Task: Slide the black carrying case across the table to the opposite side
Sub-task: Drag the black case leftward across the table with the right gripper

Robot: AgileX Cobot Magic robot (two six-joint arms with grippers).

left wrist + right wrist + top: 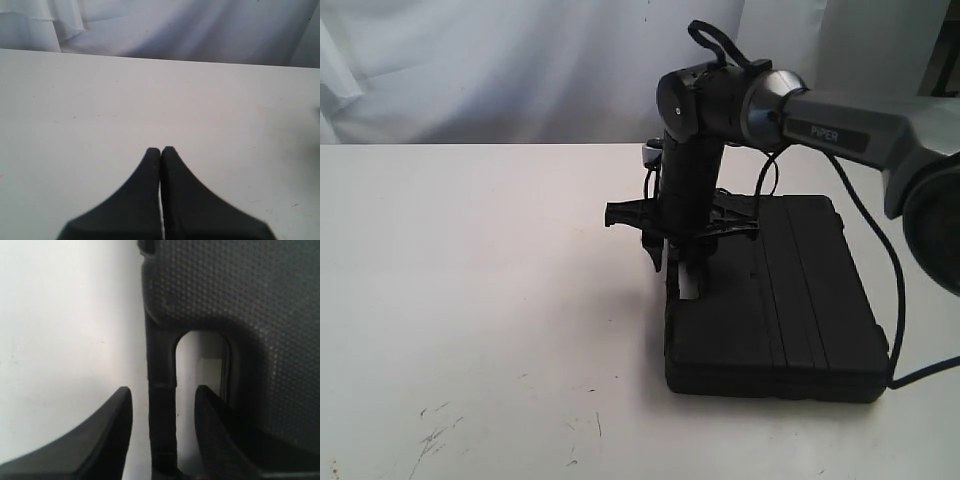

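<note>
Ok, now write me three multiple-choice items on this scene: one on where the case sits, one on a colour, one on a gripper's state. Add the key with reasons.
1. In the exterior view, on which part of the table does the black carrying case lie?
A. the left part
B. the right part
C. the middle of the far edge

2. What colour is the tabletop?
A. white
B. green
C. brown wood

3. How does the right gripper stand at the case's handle?
A. shut, well away from it
B. open, straddling the handle bar
C. clamped tight on the bar

Key:
1 B, the case sits right of that view's middle.
2 A, the surface is white in every view.
3 B, the right wrist view shows a gap on each side of the bar.
</note>
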